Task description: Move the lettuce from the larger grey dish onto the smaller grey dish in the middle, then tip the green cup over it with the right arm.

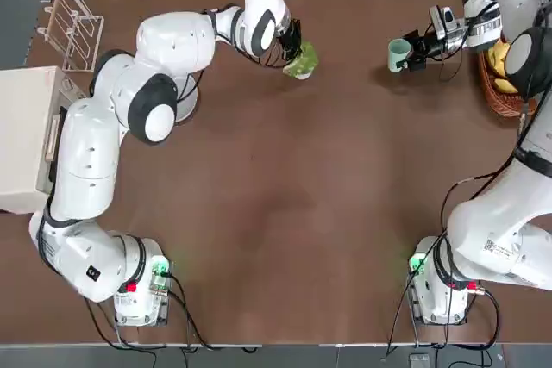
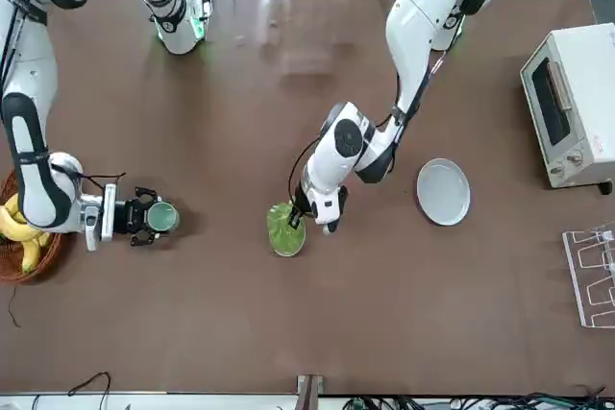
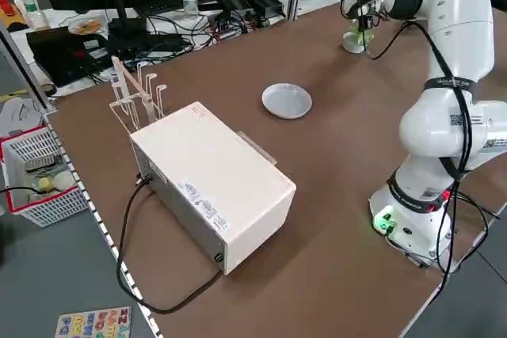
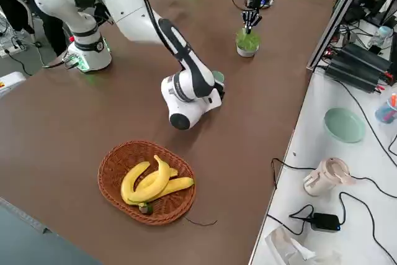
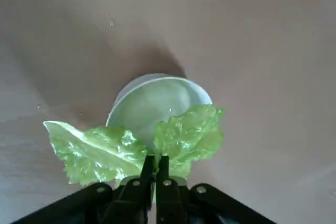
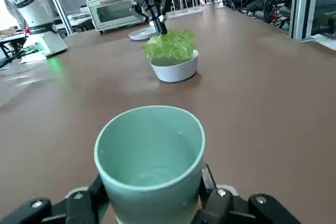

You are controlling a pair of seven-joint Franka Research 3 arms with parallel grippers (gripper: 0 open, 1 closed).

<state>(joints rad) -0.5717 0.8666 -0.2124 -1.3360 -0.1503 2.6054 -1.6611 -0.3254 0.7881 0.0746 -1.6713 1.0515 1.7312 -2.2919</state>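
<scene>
My left gripper (image 1: 293, 45) is shut on the lettuce (image 5: 137, 146), a frilly bright-green clump held just above the smaller grey dish (image 5: 157, 100) in the far middle of the table. The same lettuce (image 2: 284, 228) covers most of that bowl in the front view. The larger grey dish (image 2: 443, 191) lies bare to the robot's left of it. My right gripper (image 2: 144, 216) is shut on the green cup (image 1: 398, 53), which is held up off the table at the far right; the green cup (image 6: 150, 158) looks empty from the wrist.
A wicker basket with bananas (image 4: 149, 181) sits at the far right edge beside the right arm. A white toaster oven (image 2: 569, 103) and a clear rack (image 2: 591, 276) stand on the robot's left side. The left arm's elbow (image 1: 142, 96) stretches over the left half.
</scene>
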